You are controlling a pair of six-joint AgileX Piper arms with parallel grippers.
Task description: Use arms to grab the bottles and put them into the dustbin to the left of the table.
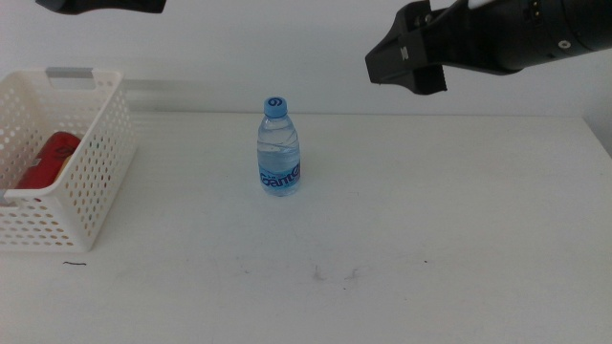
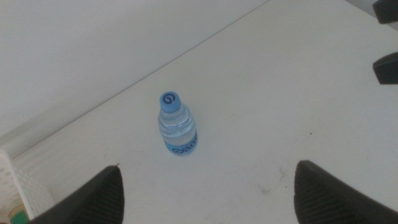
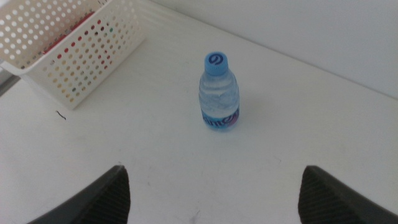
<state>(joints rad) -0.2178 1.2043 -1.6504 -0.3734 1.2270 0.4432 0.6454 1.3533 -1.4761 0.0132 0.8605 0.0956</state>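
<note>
A small clear water bottle (image 1: pixel 278 148) with a blue cap stands upright on the white table (image 1: pixel 430 220), left of centre. It also shows in the left wrist view (image 2: pixel 176 124) and in the right wrist view (image 3: pixel 219 93). The white perforated dustbin (image 1: pixel 91 182) stands at the table's left edge with the red can (image 1: pixel 48 158) lying inside. I cannot make out the yellow juice bottle. My right gripper (image 3: pixel 217 205) is open and empty, high above the table to the right of the bottle. My left gripper (image 2: pixel 211 199) is open and empty, high at the back left.
The right arm (image 1: pixel 497 38) hangs over the back right of the table. Part of the left arm (image 1: pixel 100 5) shows at the top left. Small dark scuff marks (image 1: pixel 335 275) lie near the table's front. A wall runs along the table's far edge.
</note>
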